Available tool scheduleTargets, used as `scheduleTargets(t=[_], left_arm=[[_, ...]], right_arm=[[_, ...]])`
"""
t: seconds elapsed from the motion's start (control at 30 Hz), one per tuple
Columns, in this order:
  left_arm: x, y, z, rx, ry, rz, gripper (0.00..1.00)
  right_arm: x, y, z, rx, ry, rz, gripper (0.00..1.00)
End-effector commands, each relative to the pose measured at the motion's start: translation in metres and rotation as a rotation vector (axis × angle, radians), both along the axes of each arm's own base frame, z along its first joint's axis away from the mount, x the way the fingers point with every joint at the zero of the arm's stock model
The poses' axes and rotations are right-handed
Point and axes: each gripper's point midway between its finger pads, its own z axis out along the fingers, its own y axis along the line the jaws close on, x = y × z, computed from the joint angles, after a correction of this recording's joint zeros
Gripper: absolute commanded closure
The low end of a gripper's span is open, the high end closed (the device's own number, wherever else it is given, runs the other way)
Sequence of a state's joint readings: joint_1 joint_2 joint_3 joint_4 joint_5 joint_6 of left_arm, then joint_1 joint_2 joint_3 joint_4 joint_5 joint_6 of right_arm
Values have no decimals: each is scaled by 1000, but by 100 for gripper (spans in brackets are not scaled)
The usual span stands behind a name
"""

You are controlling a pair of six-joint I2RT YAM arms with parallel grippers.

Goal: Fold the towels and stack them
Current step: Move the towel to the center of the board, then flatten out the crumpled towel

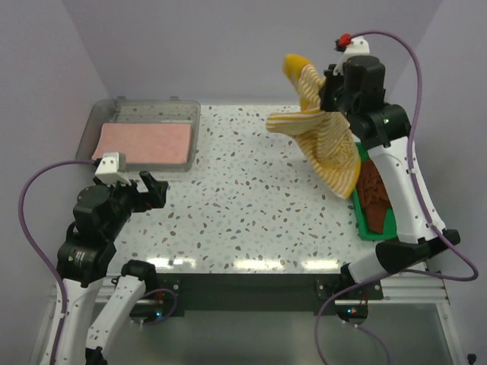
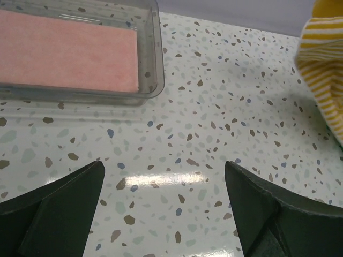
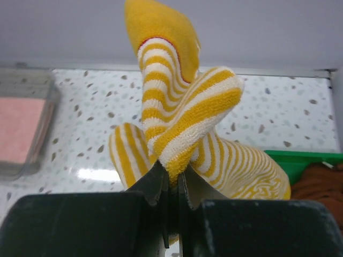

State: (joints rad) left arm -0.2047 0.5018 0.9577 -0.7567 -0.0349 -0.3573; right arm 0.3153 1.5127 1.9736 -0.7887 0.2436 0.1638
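Observation:
My right gripper (image 1: 326, 93) is shut on a yellow-and-white striped towel (image 1: 323, 137) and holds it high above the table's right side; the towel hangs down toward the green bin. In the right wrist view the gripper (image 3: 172, 179) pinches a bunched fold of the towel (image 3: 182, 123). A folded pink towel (image 1: 144, 142) lies flat in a clear tray (image 1: 192, 114) at the back left; the left wrist view shows the towel (image 2: 64, 53) too. My left gripper (image 1: 152, 190) is open and empty, high over the table just in front of the tray.
A green bin (image 1: 367, 224) at the right edge holds a brown towel (image 1: 373, 194). The speckled tabletop (image 1: 243, 198) lies between the tray and the bin. Purple cables loop beside both arms.

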Motion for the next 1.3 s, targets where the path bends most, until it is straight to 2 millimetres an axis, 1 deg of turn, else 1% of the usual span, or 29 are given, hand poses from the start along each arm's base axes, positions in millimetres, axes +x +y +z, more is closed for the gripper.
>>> scheduleTargets(t=[0.0,0.03,0.07,0.1,0.13,0.17,0.2,0.23,0.27,0.33,0.37,0.47,0.53,0.6,0.63,0.67,0.73,0.77,0.83,0.87,0.97,1.0,1.03,1.07,1.1,1.13,1.2,1.23,1.27], left_arm=[[1,-7,21,-35,-48,-29,0],[2,-8,20,-35,-46,-30,0],[2,-8,20,-38,-46,-29,0],[3,-8,20,-38,-44,-31,0],[3,-8,20,-38,-46,-31,0],[3,-8,18,-37,-41,-31,0],[3,-9,18,-37,-40,-34,0],[3,-10,15,-37,-33,-36,0],[3,-11,14,-35,-31,-41,0],[3,-12,8,-32,-17,-47,0],[3,-14,7,-32,-15,-55,0],[4,-24,-4,-45,9,-103,0],[8,-33,-15,-60,38,-139,0],[10,-44,-28,-81,77,-183,0],[15,-48,-33,-89,97,-197,0],[16,-55,-38,-98,121,-227,0],[28,-64,-53,-116,172,-254,0],[30,-74,-56,-139,190,-297,0],[45,-90,-66,-189,225,-343,0],[47,-101,-67,-220,238,-393,1],[70,-123,-77,-240,267,-427,4],[78,-127,-74,-235,261,-427,5],[89,-133,-87,-223,294,-422,5],[94,-141,-90,-210,302,-425,6],[101,-147,-88,-202,296,-428,8],[105,-161,-101,-188,329,-450,10],[117,-176,-114,-163,360,-447,15],[121,-184,-116,-154,357,-451,15],[121,-194,-122,-132,363,-454,16]], right_arm=[[-31,74,-25,14,60,268,100],[-41,91,-37,22,93,315,100],[-61,123,-51,19,130,406,100],[-77,141,-85,4,207,462,100],[-92,157,-104,-9,253,513,100],[-108,171,-123,-12,302,547,93],[-139,191,-159,-48,383,617,84],[-155,200,-176,-33,433,646,75],[-178,207,-205,-58,499,682,61],[-199,211,-222,-39,556,704,47],[-208,209,-233,-51,583,709,25],[-213,200,-227,-42,562,716,8],[-202,183,-226,-89,524,642,6],[-178,158,-223,-114,500,524,8],[-169,149,-223,-99,505,482,11],[-150,129,-227,-71,518,400,14],[-129,114,-232,-27,516,323,21],[-110,101,-237,-8,510,262,28],[-94,89,-247,18,526,200,36],[-83,76,-255,39,538,152,42],[-59,67,-279,93,565,83,47],[-50,68,-284,110,556,70,47],[-46,69,-299,122,586,48,48],[-37,66,-305,131,583,27,48],[-33,66,-311,133,588,15,50],[-30,63,-328,130,618,-18,54],[-22,64,-338,140,622,-32,58],[-21,65,-352,134,650,-36,59],[-16,65,-353,136,645,-42,59]])
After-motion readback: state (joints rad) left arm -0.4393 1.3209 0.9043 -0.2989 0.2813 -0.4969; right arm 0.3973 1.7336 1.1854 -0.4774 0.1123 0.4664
